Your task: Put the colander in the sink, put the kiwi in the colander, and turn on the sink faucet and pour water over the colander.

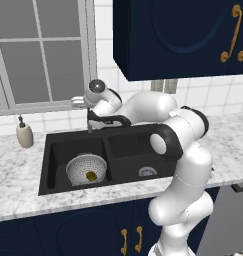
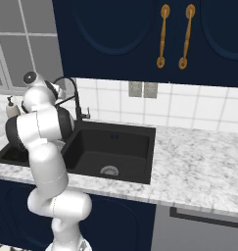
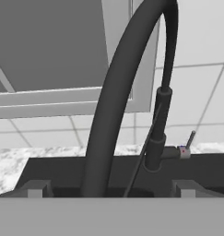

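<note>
The kiwi (image 1: 91, 176) sits inside the colander (image 1: 86, 168) in the left basin of the sink (image 1: 125, 145). The end effector (image 3: 109, 188) straddles the sink faucet (image 3: 114, 97), fingers apart.

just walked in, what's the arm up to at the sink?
The colander already sits in the left basin of the sink, with the kiwi inside it. The arm has reached to the sink faucet: in the hand view the gripper sits open right at the arched neck, one fingertip on each side of it, with the small side lever off to the right. No water is running that I can see, so turning the tap on looks like the step left.
</note>
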Robot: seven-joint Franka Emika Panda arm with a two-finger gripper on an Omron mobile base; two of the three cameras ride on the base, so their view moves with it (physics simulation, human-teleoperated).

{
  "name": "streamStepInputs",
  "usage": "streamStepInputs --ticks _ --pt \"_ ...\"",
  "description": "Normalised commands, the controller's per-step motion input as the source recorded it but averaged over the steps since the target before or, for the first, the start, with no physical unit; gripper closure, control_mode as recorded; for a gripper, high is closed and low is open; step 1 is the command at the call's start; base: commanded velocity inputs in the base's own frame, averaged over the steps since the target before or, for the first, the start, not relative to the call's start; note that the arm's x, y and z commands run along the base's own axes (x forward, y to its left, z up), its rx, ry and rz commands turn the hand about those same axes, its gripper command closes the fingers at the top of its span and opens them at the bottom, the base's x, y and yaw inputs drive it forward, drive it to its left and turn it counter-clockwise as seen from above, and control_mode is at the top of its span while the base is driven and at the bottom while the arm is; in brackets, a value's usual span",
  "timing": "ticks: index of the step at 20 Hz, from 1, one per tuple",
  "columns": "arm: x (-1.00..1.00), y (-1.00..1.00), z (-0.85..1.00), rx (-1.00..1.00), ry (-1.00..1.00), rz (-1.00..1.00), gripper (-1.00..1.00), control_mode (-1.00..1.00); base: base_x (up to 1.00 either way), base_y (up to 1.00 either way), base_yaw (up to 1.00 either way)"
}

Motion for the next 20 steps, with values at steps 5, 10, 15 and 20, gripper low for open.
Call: streamStepInputs --ticks 5,10,15,20 --pt "0.00 0.13 0.08 0.00 0.00 0.00 -1.00 -1.00 0.00 0.00 0.00" --pt "-0.14 0.09 0.33 0.00 -0.02 0.00 -1.00 -1.00 0.00 0.00 0.00" --pt "-0.44 0.00 0.37 0.00 0.00 0.00 -1.00 -1.00 0.00 0.00 0.00" --pt "-0.67 -0.15 0.31 0.00 0.00 0.00 -1.00 -1.00 0.00 0.00 0.00"
